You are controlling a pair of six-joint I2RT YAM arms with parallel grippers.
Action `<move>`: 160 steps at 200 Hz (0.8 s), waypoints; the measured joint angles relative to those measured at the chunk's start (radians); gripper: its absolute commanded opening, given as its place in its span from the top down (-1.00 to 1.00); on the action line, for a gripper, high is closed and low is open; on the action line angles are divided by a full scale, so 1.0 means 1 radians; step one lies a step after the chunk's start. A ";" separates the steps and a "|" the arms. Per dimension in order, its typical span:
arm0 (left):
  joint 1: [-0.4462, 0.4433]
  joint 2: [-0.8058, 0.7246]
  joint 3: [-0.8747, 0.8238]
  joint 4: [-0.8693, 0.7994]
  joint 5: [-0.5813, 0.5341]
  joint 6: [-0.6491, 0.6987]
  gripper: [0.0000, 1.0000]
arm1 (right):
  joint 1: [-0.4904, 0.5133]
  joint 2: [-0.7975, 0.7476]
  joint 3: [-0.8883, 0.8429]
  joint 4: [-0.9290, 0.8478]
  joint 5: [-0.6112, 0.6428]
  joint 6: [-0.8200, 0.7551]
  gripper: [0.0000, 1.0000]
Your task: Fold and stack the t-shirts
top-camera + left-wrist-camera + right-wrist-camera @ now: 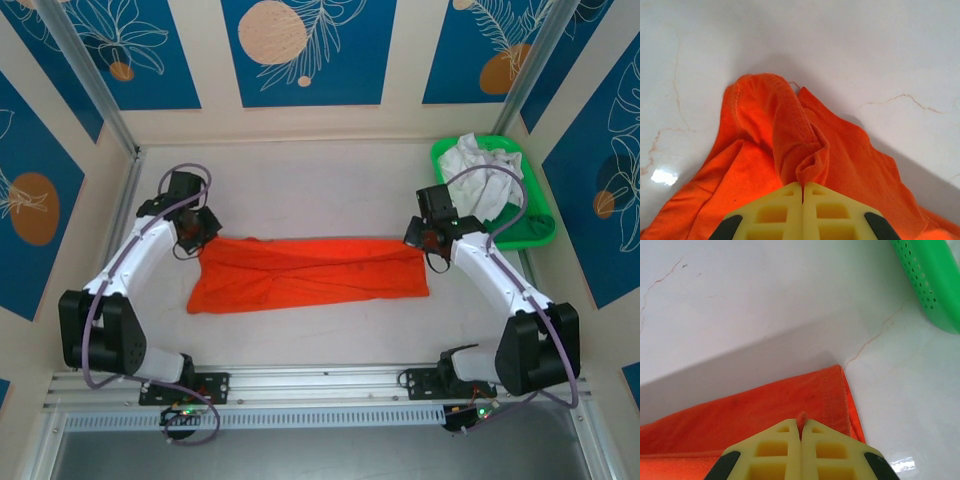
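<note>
- The orange-red t-shirt [310,272] lies as a long, flat-ish band across the middle of the white table [300,190], stretched between the two arms.
- The left gripper [200,232] sits at the shirt's far left corner. In the left wrist view its yellow fingers [775,212] are pressed together with a little bunch of orange-red cloth [765,125] pinched at the tips. A hemmed, stitched edge is rucked up just past them.
- The right gripper [428,240] is at the far right corner of the same shirt. In the right wrist cam the fingers [827,455] are also closed tight, with a small nub of orange fabric [765,410] poking up between the tips [801,422]. The shirt's hemmed side edge runs just beside them.
- So both ends are clamped on the one shirt, which lies pretty flat on the right and crumpled on the left.
- The green tray [535,225] sits at the far right of the table, near the right gripper but not touching the orange shirt. Its perforated wall [935,285] shows in the right wrist view.
- The white t-shirt [480,175] is wadded up in a heap inside that tray, towards its far end.
</note>
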 measured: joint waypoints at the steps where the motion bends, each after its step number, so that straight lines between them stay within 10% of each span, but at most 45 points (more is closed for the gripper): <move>1: 0.000 -0.003 -0.001 -0.002 0.000 0.000 1.00 | 0.000 -0.002 -0.001 -0.001 0.000 0.000 1.00; 160: 0.000 -0.131 -0.184 -0.088 -0.001 0.000 1.00 | -0.010 -0.051 -0.139 -0.034 -0.038 0.042 1.00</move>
